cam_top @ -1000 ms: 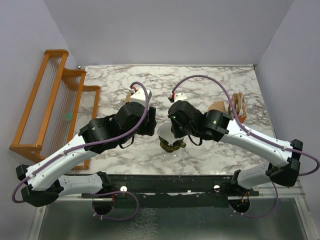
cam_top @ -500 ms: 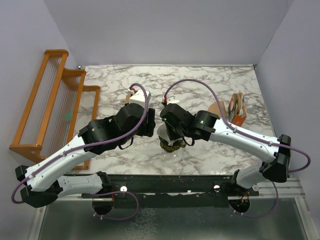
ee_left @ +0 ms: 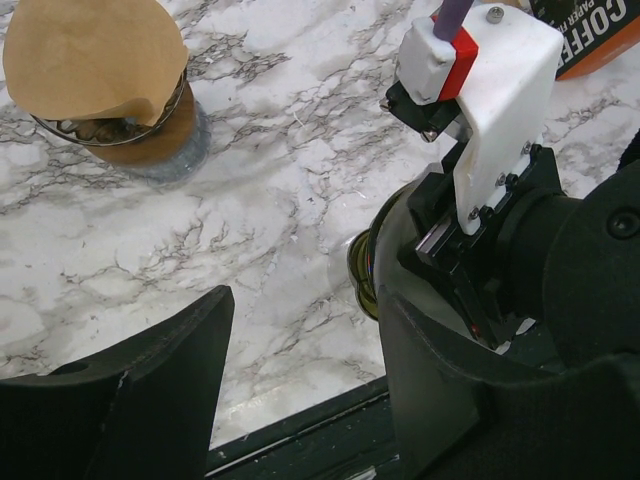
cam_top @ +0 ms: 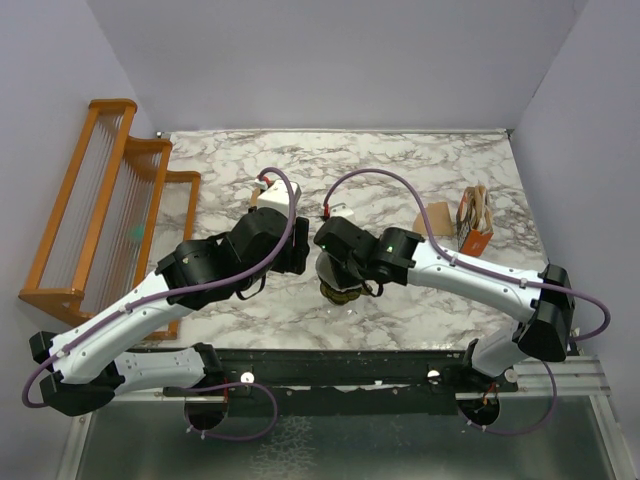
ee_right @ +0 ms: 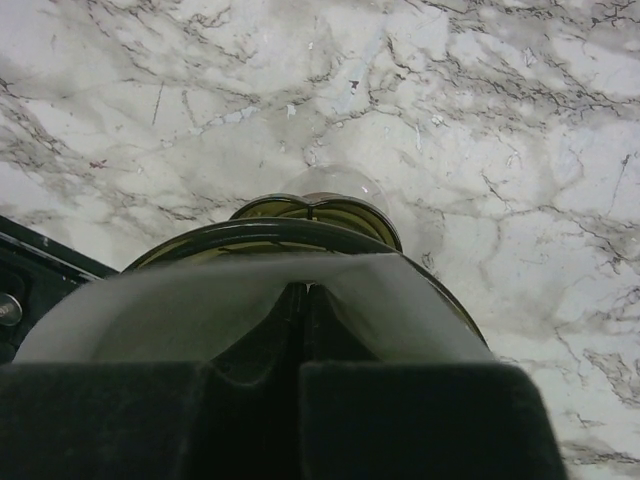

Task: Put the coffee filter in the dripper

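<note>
Coffee filter [ee_right: 200, 300]: judged light, flimsy, crease-prone; pinched at its wall by right tool [ee_right: 300, 375], dripper [ee_right: 330, 208] just beneath; left tool [ee_left: 300, 400] spread.

The dripper [ee_right: 330, 210] is a dark olive-green translucent cone that stands upright on its round base, on the marbled bench [ee_right: 500, 120] near the front edge. The coffee filter [ee_right: 130, 320], white paper, sits in the dripper's mouth. Its rim spreads left and right inside the dark rim, and its middle is creased inward, pinched in the shut jaws of the right gripper [ee_right: 302, 335].
</note>
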